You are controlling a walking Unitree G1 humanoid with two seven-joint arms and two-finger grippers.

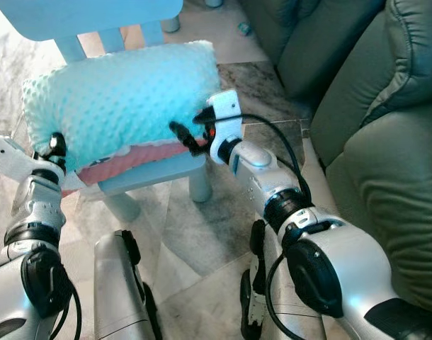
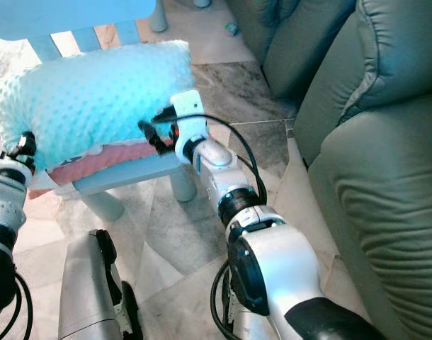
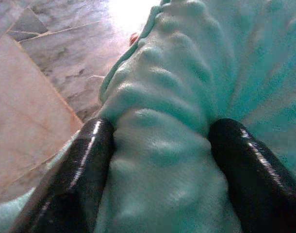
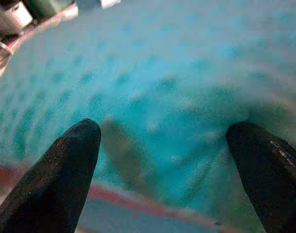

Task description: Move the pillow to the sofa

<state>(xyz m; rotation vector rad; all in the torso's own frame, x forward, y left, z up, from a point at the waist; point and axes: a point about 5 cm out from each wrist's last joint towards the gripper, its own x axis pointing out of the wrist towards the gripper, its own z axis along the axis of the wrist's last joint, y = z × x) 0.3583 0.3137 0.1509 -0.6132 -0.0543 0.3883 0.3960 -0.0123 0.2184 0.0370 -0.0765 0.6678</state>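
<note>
Pillow (image 1: pixel 124 99) sits on the blue chair (image 1: pixel 159 173) seat, over a pink cushion (image 1: pixel 134 161). Left gripper (image 3: pixel 157 160) pinches its left-edge fold; right gripper (image 4: pixel 162 145) spread wide at its right edge. Close right first, lift level, then swing to sofa (image 1: pixel 372 127).

Head eyes look forward and down from above my arms; both share pillow (image 1: pixel 124 99), chair (image 1: pixel 152 173), sofa (image 1: pixel 372 106), floor. My left wrist camera sits very near pillow, between my fingers (image 3: pixel 75 179). Right wrist camera faces pillow's side, close, past fingers (image 4: pixel 60 170).
</note>
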